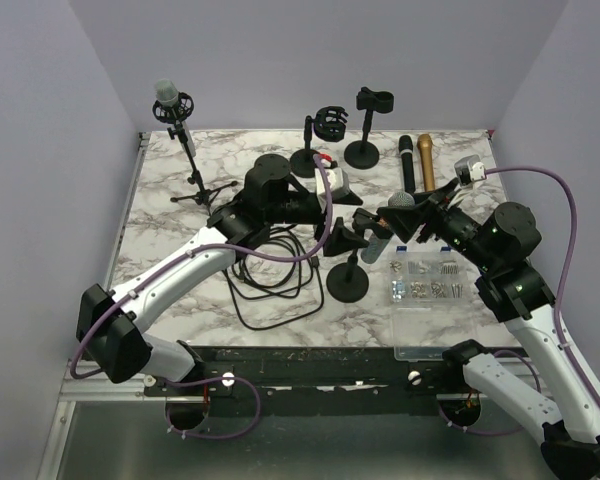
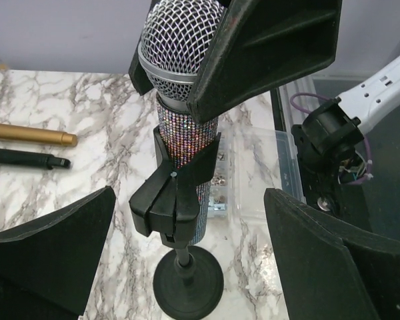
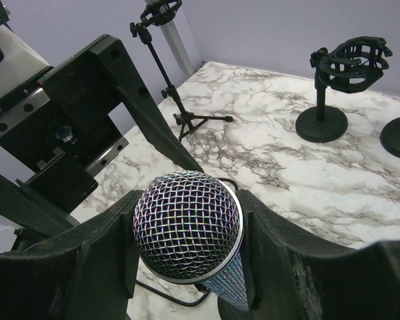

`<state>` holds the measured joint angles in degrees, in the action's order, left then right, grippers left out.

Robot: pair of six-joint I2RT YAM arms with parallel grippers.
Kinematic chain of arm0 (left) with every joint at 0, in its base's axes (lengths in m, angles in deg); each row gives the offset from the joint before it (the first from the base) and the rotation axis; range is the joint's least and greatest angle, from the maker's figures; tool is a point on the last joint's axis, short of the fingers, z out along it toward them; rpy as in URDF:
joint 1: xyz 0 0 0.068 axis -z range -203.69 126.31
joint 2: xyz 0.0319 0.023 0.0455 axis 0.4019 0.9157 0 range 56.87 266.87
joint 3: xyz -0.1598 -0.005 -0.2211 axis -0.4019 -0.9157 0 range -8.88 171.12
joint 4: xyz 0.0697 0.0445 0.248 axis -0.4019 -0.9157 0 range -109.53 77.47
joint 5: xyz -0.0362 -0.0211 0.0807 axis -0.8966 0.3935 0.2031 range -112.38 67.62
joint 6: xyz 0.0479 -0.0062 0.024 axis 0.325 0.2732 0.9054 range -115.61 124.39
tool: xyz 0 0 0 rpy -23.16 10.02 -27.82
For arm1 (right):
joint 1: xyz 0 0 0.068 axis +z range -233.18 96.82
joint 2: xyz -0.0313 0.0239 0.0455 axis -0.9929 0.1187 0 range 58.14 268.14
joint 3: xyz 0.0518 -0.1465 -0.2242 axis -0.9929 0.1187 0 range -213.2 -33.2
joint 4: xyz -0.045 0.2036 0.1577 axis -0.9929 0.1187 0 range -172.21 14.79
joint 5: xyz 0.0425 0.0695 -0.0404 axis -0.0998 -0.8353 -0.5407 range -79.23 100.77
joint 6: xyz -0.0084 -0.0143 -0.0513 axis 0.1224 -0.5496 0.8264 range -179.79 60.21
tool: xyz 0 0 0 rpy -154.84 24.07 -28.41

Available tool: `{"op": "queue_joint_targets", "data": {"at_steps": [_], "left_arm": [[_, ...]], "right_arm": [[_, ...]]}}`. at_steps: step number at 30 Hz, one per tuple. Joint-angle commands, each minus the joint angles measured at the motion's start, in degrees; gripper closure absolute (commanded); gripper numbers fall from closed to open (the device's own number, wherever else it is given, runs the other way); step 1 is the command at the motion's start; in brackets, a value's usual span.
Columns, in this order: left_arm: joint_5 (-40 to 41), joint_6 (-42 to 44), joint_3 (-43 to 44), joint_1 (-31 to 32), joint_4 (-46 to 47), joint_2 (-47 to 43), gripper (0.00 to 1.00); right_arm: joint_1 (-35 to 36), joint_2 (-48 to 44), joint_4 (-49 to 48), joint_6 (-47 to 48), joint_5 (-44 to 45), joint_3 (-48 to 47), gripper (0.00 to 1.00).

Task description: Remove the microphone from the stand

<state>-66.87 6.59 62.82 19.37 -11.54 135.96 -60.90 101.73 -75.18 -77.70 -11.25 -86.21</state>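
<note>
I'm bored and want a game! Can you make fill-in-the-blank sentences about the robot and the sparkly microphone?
1. The right gripper is ____ on the rhinestone microphone's mesh head.
2. The left gripper is ____, straddling the clip without touching it.
3. The desk stand has a ____ black base.
4. On the marble table, beside the gold microphone, lies another handheld microphone, coloured ____.

Missing words: closed; open; round; black.

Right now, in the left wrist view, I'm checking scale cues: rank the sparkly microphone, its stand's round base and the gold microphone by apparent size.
1. sparkly microphone
2. round base
3. gold microphone, though it is farther away and cut off by the edge, so unsure.
</note>
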Motion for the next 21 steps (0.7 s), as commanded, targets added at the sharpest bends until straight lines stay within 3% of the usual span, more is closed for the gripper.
{"op": "queue_joint_targets", "data": {"at_steps": [1, 10, 19, 21], "left_arm": [[-4.4, 2.3, 2.7, -0.4, -0.9, 1.9, 0.06], [-2.8, 2.3, 3.6, -0.3, -2.6, 4.4, 0.18], [-2.2, 2.6, 5.3, -0.3, -4.4, 5.3, 0.38], [-2.1, 2.6, 5.3, -0.4, -4.5, 5.4, 0.47]], "right_arm": [[0.1, 0.1, -0.1, 0.6, -1.2, -1.4, 0.86], [0.1, 0.2, -0.7, 0.2, -1.5, -1.0, 0.90], [0.1, 0.5, -0.9, 0.2, -1.5, -0.9, 0.92], [0.1, 0.5, -0.9, 0.1, -1.5, -0.9, 0.92]]}}
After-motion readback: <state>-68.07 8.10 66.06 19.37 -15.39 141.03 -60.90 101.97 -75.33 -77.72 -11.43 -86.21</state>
